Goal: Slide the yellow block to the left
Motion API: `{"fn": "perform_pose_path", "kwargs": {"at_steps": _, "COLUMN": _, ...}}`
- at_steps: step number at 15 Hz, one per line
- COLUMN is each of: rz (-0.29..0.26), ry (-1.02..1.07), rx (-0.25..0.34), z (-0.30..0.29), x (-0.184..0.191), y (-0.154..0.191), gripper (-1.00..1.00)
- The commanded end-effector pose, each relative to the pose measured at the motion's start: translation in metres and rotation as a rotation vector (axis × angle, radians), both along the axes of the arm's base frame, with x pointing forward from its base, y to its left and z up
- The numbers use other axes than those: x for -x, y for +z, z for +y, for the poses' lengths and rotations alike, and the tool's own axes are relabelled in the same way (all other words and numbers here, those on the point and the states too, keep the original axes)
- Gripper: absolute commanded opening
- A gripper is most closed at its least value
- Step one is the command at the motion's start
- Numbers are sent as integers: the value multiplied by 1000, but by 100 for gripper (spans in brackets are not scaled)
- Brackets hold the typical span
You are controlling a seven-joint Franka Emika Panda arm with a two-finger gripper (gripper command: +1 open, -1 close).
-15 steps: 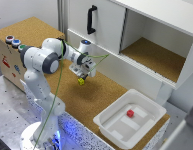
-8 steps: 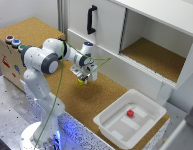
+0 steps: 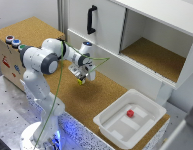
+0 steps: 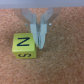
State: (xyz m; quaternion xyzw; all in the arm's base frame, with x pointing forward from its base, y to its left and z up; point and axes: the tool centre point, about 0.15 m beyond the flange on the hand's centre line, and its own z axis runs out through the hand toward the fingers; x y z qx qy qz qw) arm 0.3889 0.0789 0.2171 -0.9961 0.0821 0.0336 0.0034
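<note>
Little displacement from the earlier frames is observed: the gripper (image 4: 39,39), fingers nearly closed and holding nothing, is set beside the yellow block (image 4: 23,46) on the cork table (image 3: 111,95), where an off-centre push could rotate the block or let it slip past.

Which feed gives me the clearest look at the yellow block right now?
The wrist view. The yellow block fills a small part of the frame there, with lettered faces readable and the end effector fingers right beside it. In the exterior view the block is only a small yellow speck on the cork surface, mostly hidden under the end effector.
</note>
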Motion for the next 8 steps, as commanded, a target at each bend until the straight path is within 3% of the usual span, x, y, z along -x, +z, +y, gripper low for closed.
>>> {"fn": "perform_pose_path", "kwargs": {"at_steps": 1, "rz": -27, "ry": 9, "rx": -8, "z": 41, "x": 2, "y": -2, "gripper": -100}}
{"fn": "perform_pose_path", "kwargs": {"at_steps": 8, "rz": -45, "ry": 90, "rx": -58, "z": 83, "x": -10, "y": -2, "gripper": -100}}
